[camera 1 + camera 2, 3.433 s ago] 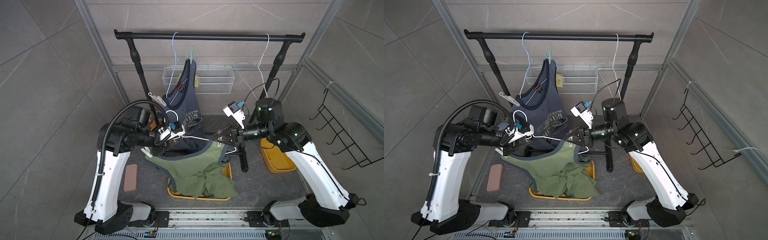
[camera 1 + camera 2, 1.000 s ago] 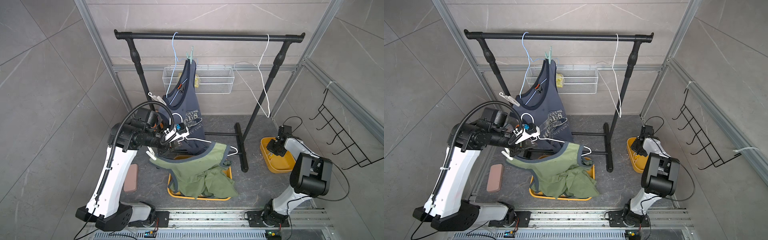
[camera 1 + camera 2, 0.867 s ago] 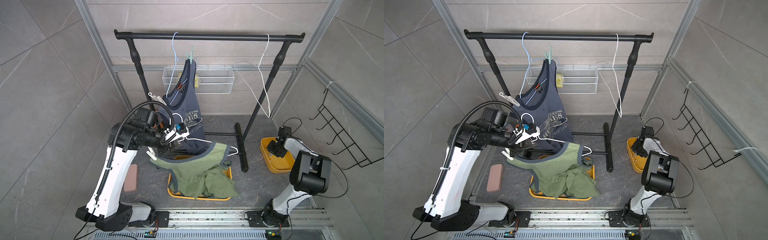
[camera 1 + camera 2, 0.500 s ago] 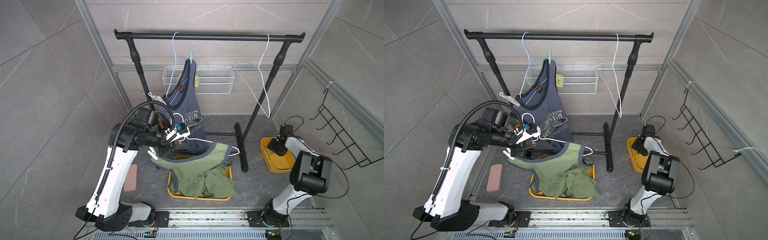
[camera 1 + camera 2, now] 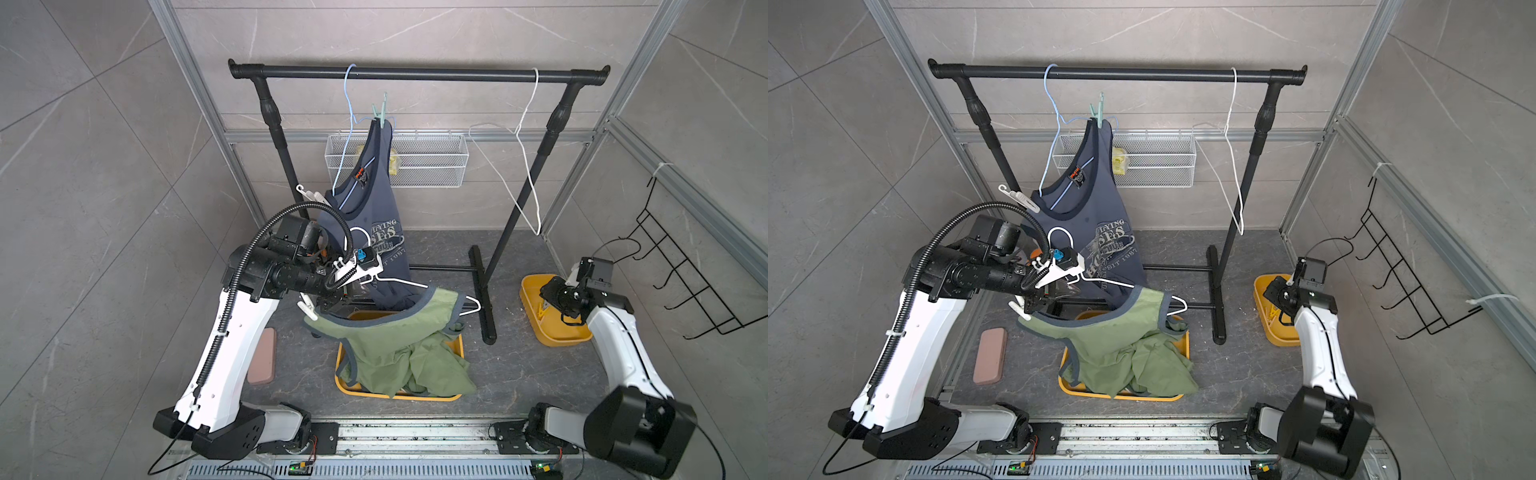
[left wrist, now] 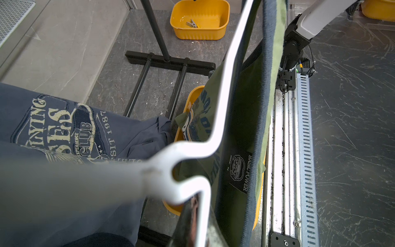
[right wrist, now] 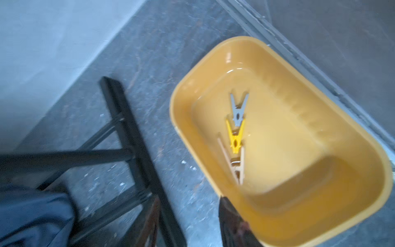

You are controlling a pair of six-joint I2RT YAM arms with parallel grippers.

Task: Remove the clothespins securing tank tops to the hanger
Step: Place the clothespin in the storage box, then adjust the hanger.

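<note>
Step, I'd say: drop-off done, next pin due. R gripper (image 7: pixel 190 216) hangs w/ fingers (image 7: pixel 232 222) apart, nothing in them, over the small yellow bin (image 7: pixel 299 102); three clothespins (image 7: pixel 235 139) lie right below it, inside. L gripper (image 5: pixel 334 299) is clenched on the white hanger (image 6: pixel 166 162) carrying the olive top (image 5: pixel 395 332). A white clothespin (image 5: pixel 306 309) clips that top's corner just beside the L gripper, well apart from the R. Next: R crosses over, squeezes it open, pulls off. A mint pin (image 5: pixel 380 114) holds the navy top (image 5: pixel 374 232) high above both.
</note>
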